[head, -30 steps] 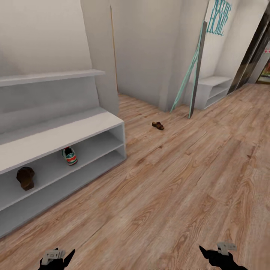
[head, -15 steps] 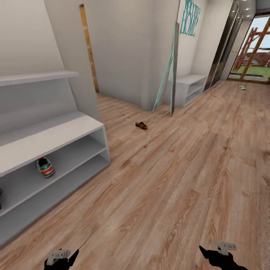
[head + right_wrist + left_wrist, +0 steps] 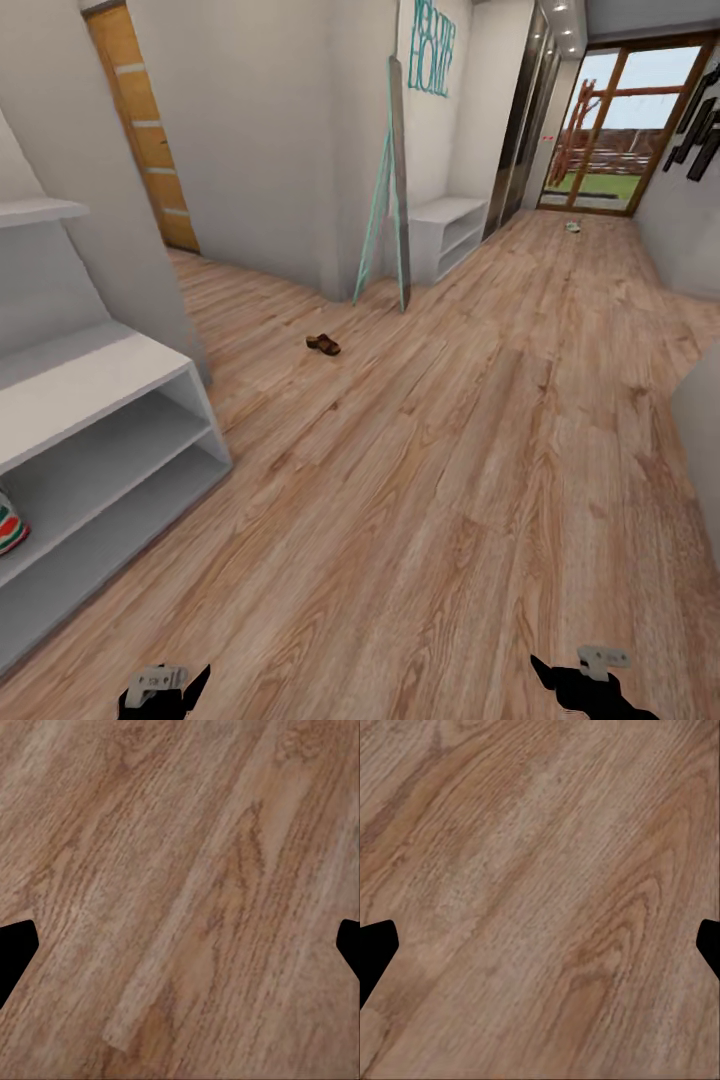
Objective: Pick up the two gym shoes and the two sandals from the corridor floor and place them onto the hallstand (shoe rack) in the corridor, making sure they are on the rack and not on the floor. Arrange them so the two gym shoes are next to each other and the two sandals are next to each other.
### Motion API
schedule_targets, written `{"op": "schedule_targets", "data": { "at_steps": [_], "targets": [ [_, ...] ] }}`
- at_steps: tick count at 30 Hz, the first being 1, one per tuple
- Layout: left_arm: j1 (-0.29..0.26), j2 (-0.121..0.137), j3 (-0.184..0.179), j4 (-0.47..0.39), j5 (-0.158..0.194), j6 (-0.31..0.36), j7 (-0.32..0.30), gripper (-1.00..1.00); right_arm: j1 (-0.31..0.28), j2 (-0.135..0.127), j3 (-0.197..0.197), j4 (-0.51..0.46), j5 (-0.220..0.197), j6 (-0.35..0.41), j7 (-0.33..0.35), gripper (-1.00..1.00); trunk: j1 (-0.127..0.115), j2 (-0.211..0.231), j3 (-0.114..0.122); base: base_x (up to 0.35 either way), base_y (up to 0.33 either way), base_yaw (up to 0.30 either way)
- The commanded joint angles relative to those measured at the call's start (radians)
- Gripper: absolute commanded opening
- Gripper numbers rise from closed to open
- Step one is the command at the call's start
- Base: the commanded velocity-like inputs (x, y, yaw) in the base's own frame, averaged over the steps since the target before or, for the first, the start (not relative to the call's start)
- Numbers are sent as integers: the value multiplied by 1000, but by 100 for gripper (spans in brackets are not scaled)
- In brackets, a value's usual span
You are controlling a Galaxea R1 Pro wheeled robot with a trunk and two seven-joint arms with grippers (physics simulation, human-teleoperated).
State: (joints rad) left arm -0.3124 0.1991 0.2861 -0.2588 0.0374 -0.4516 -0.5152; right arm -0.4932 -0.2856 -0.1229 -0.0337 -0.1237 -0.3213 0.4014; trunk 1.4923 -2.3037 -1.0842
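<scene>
A dark brown sandal point(image 3: 323, 345) lies on the corridor floor point(image 3: 450, 450) ahead, near the wall corner. One gym shoe point(image 3: 10, 527) sits on the hallstand's point(image 3: 90, 380) upper shelf, cut off by the head view's left edge. Far down the corridor a small white shoe-like thing point(image 3: 572, 227) lies on the floor by the glass door. My left gripper point(image 3: 540, 945) and right gripper point(image 3: 180, 945) hang low over bare wood planks, both open with nothing between the fingers. In the head view they show at the bottom edge, left gripper point(image 3: 165, 690) and right gripper point(image 3: 585, 680).
A leaning mirror with a teal frame point(image 3: 390, 190) stands against the wall beyond the sandal. A second low white shelf unit point(image 3: 448, 232) sits behind it. A wooden door point(image 3: 145, 130) is at the left, mirrored wardrobe doors point(image 3: 525, 110) farther on, and a pale wall corner point(image 3: 700, 420) juts in at right.
The head view has swung to the right: the hallstand and its shoe slid toward the left edge, the brown sandal on the shelf left the picture, and the corridor's far end came into view.
</scene>
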Motion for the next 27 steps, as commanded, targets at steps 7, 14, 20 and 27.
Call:
{"op": "schedule_targets", "data": {
  "at_steps": [7,14,20,27],
  "targets": [
    [-1,0,5,1,4,1,-9,100,-1,0,-5,2,-10,1,9,100,0,0,-1,307,-186,-300],
    [-1,0,6,1,7,1,-8,100,-1,1,-5,2,-10,1,8,100,0,0,-1,308,-183,-300],
    [-1,0,7,1,10,1,-8,100,0,4,-4,3,-9,1,8,100,0,0,-1,329,-71,-265],
    [-1,0,7,1,11,1,-8,100,3,9,-4,3,-9,0,8,100,0,0,-1,339,-7,-112]
  ]
}}
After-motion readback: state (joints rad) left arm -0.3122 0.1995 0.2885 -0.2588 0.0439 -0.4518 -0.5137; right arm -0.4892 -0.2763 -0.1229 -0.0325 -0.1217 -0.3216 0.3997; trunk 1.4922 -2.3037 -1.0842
